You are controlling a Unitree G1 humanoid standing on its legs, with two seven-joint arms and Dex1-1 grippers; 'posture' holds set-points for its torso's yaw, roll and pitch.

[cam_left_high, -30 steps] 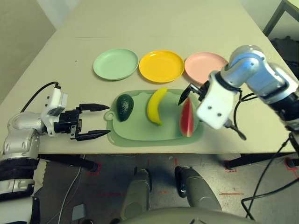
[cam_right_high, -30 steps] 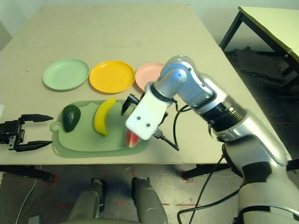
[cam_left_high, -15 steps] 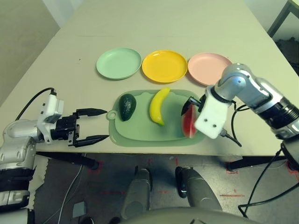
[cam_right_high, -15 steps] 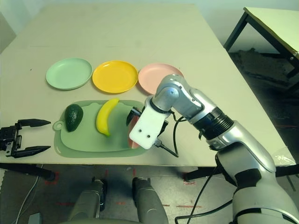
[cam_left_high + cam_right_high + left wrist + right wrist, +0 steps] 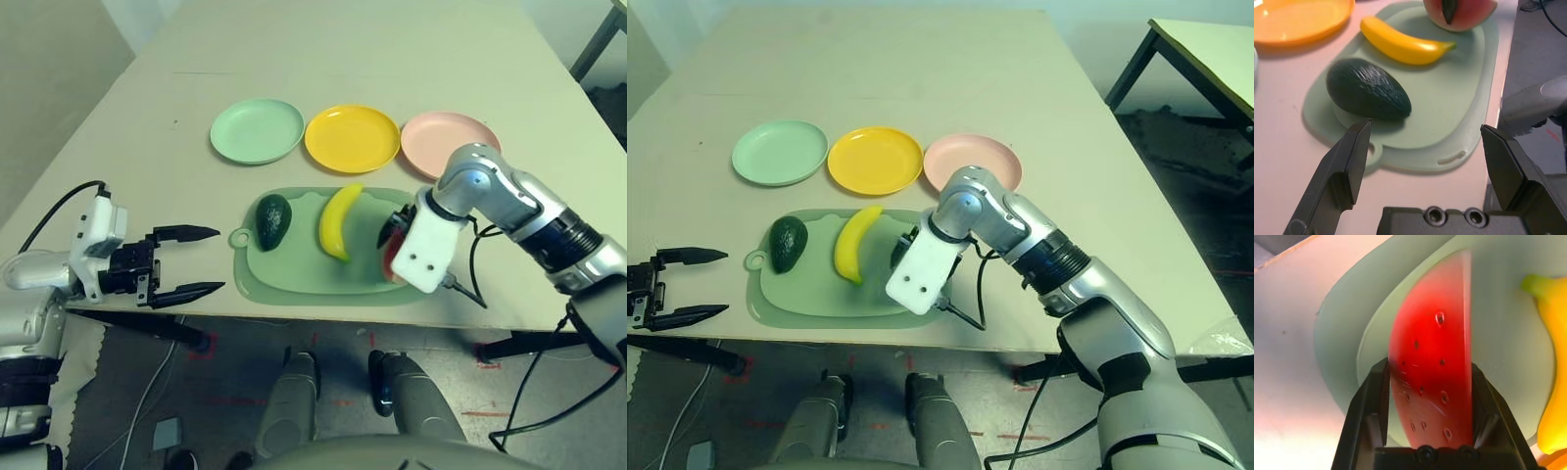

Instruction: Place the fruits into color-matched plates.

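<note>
On the green cutting board (image 5: 294,269) lie the dark green avocado (image 5: 273,220) and the yellow banana (image 5: 338,220). The red watermelon wedge (image 5: 1430,357) stands at the board's right end. My right gripper (image 5: 395,238) is down over the wedge and shut on it, one finger against each red face. My left gripper (image 5: 186,262) hovers open off the board's left end, pointing at the avocado (image 5: 1369,90), a short gap away. The mint green plate (image 5: 257,130), yellow plate (image 5: 352,138) and pink plate (image 5: 446,143) sit in a row behind the board, all bare.
The board lies close to the table's front edge (image 5: 294,315). A black cable (image 5: 468,294) hangs from my right arm over that edge. Another table (image 5: 1205,49) stands off to the right.
My right gripper has come down onto the watermelon wedge and its fingers now hold both faces. The left gripper has stayed open in place. The camera has shifted a little.
</note>
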